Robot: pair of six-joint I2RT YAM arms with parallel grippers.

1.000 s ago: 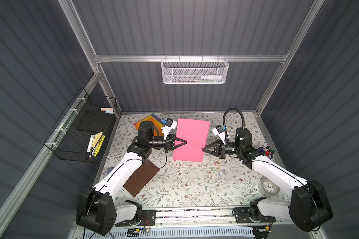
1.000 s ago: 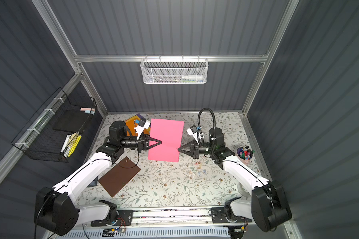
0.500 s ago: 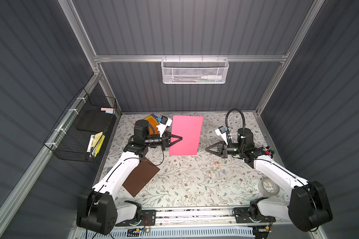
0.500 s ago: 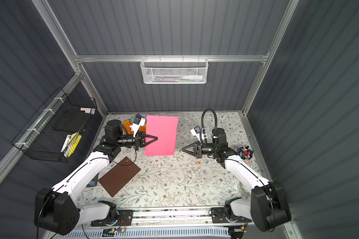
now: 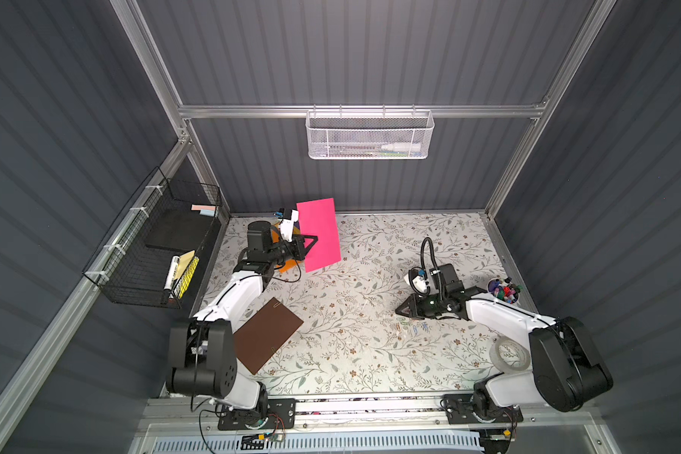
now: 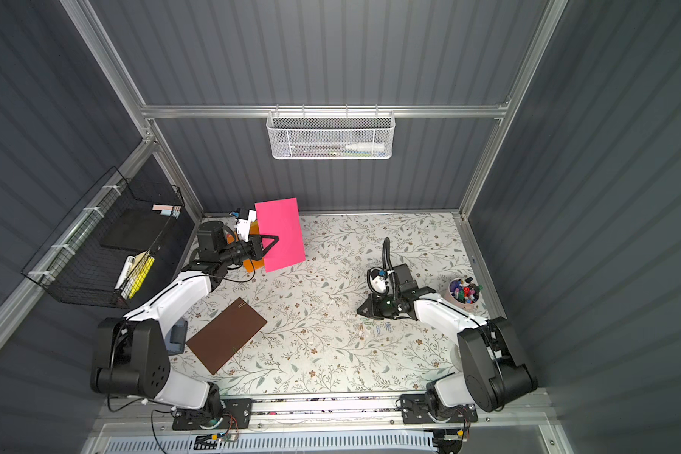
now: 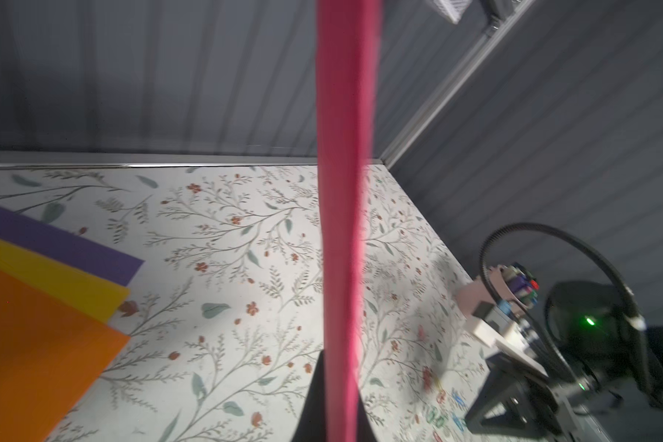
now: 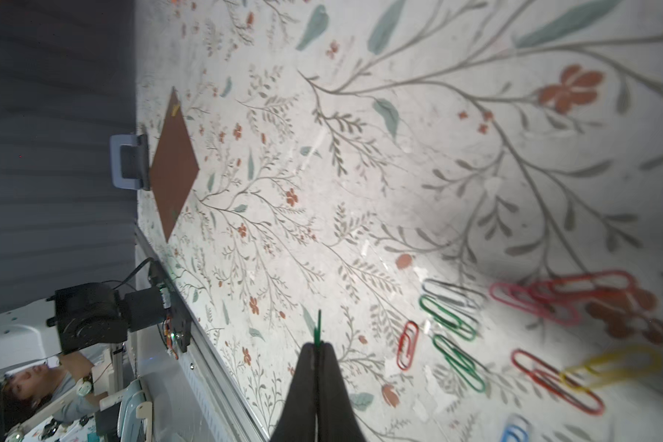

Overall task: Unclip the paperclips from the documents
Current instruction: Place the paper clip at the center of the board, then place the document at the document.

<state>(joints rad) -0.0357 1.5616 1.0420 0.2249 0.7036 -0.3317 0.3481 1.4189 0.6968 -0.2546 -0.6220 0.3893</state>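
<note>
The desk (image 5: 370, 275) carries everything, and its whole middle is an open stretch between my two arms. A second ago the pink sheet (image 5: 319, 236) hung over the far middle, with my left pincer at its left edge and my right pincer at its right edge. Now my left pincer (image 5: 315, 239) alone grips it, clamped shut on it. I have carried it to the far left corner, where it hangs raised and tilted. My left wrist camera sees it almost edge-on (image 7: 341, 191).

The brown sheet (image 5: 268, 340) has not moved. It lies flat and askew toward the near left corner, with a yellowish paperclip (image 5: 278, 304) on its far corner. Below my left arm an orange sheet (image 7: 35, 336), a yellow sheet (image 7: 54, 275) and a purple sheet (image 7: 54, 241) lie fanned in the far left corner.

My right pincer (image 8: 317, 346) has come down toward the loose paperclips and sits low over the desk. It is closed on a green paperclip (image 8: 318, 325), whose wire pokes out past the tips. The loose paperclips (image 8: 452, 325) lie scattered just beside it, in red, green, pink, yellow and blue.

The marker cup (image 5: 503, 291) stands at the right edge behind that arm. The tape roll (image 5: 511, 353) lies near the near right corner.
</note>
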